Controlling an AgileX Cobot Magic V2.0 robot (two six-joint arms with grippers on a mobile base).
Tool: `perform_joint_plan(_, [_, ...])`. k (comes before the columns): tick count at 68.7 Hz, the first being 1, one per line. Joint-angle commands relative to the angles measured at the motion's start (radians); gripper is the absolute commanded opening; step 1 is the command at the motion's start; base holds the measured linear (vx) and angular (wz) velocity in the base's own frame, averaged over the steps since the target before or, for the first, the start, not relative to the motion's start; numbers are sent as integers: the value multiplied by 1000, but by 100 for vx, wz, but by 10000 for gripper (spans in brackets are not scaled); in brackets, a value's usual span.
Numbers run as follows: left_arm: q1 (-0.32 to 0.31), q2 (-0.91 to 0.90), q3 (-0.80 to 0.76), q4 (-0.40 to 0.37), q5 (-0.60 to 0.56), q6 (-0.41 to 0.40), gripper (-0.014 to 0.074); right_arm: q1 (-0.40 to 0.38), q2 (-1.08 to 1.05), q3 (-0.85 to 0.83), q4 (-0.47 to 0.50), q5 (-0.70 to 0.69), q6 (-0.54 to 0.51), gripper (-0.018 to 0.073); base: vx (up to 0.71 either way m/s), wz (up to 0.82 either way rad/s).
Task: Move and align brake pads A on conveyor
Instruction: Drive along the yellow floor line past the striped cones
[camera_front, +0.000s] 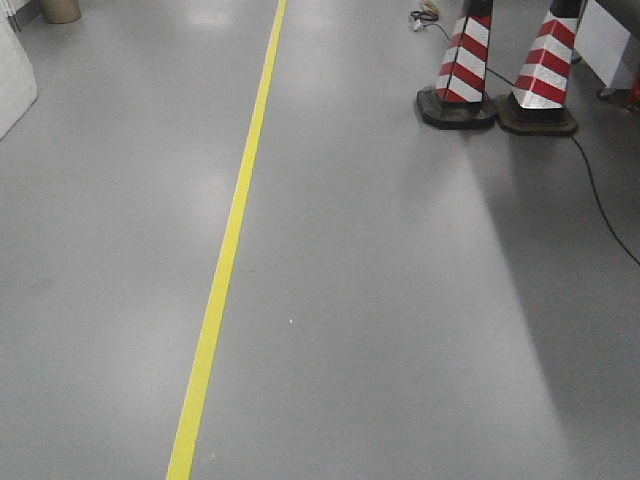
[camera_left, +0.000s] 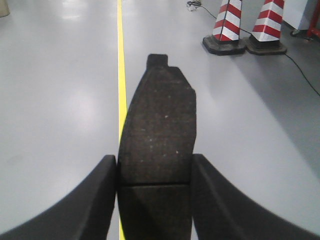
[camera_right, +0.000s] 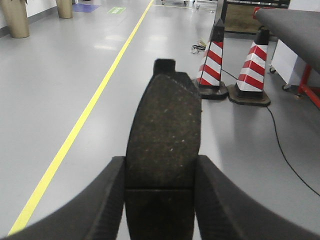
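Exterior front-facing view shows grey floor (camera_front: 400, 330), a yellow line (camera_front: 225, 270) and striped cones (camera_front: 465, 70) near the conveyor (camera_right: 292, 25), while left gripper (camera_left: 155, 165) clamps a first brake pad (camera_left: 157, 120) and right gripper (camera_right: 160, 165) a second brake pad (camera_right: 165, 125), both well apart from that belt.

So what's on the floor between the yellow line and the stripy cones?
Nothing. In the front-facing view, only bare grey floor lies between the yellow line and the stripy cones.
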Motion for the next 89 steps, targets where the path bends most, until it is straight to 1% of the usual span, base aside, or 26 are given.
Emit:
perform_joint_plan(1, [-2, 7, -27, -19, -96, -7, 109, -3, 7, -33, -14, -98, -8, 4, 59, 7])
perform_joint_plan(35, [-2, 7, -27, -19, -96, -7, 109, -3, 7, -33, -14, -98, -8, 4, 59, 5])
perform_joint_plan(89, [-2, 7, -27, -19, -96, -7, 109, -3, 7, -33, -14, -98, -8, 4, 61, -4])
